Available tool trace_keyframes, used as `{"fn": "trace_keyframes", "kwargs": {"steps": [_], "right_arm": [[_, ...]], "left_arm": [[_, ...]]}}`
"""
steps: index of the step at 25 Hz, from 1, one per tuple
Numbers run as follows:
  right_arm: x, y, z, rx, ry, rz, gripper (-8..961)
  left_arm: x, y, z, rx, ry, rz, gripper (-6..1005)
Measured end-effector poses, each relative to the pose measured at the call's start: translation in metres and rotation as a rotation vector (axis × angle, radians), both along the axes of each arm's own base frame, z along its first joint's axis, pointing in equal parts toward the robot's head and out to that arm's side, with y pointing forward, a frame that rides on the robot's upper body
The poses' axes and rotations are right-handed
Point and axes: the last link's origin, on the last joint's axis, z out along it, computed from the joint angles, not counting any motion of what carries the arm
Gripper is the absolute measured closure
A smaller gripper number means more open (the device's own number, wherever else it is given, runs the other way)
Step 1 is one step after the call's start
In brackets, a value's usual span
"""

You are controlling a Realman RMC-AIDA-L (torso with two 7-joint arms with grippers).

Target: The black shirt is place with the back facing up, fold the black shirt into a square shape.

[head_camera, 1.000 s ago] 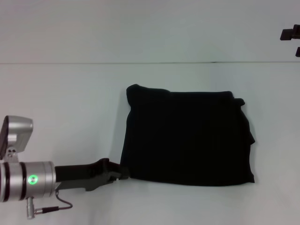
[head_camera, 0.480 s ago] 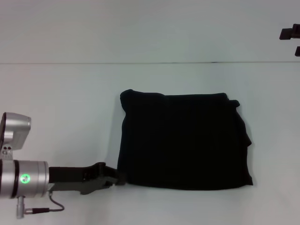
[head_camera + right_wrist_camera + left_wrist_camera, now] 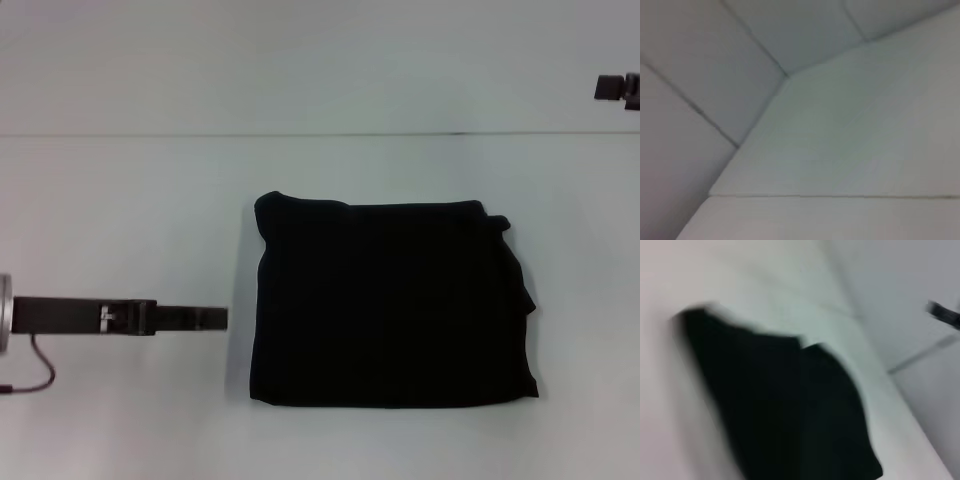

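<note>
We start at the left hand, which the head view shows edge-on as a thin dark bar level with the middle of the black shirt, just off the shirt's left edge and clear of it; from this angle we cannot tell whether its fingers are parted or together. The right hand shows only as a dark tip far beyond the shirt's far right corner, and its state is equally unreadable to us.

The head view gives us the whole shirt on the white tabletop: a folded, nearly square block, slightly wider than deep, its long axis running across from left to right. Its left, near and far edges are fairly straight, while the right edge is lumpy with bunched layers. No lettering shows on the upper face. The left wrist view shows the black shirt obliquely and blurred, with a stepped edge where layers overlap, which we cannot make out so clearly from above, and a dark piece of the other arm far off. The right wrist view shows only bare tabletop and wall.

A second ago the left hand was at the shirt's near left corner, touching it; it has since let go, risen and turned flat. The shirt has slid a little toward us and leftward since then, and its near left corner now lies flat
</note>
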Motion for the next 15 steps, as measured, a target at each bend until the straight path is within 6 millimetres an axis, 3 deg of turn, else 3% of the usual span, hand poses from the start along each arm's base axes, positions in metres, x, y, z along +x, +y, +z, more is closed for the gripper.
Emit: {"fn": "trace_keyframes", "kwargs": {"steps": [4, 8, 13, 15], "right_arm": [[0.022, -0.036, -0.028, 0.178, -0.059, 0.237, 9], [0.047, -0.073, -0.053, 0.32, -0.108, 0.309, 9], [0.067, -0.103, -0.09, 0.243, -0.115, 0.31, 8], [0.069, -0.11, -0.104, 0.213, -0.094, 0.318, 8]], "left_arm": [[0.015, 0.012, -0.009, 0.144, 0.015, -0.277, 575], [0.033, 0.033, -0.02, 0.2, 0.069, -0.401, 438], [0.058, 0.05, -0.037, 0.205, 0.126, -0.55, 213], [0.065, 0.051, -0.047, 0.22, 0.121, -0.564, 173]]}}
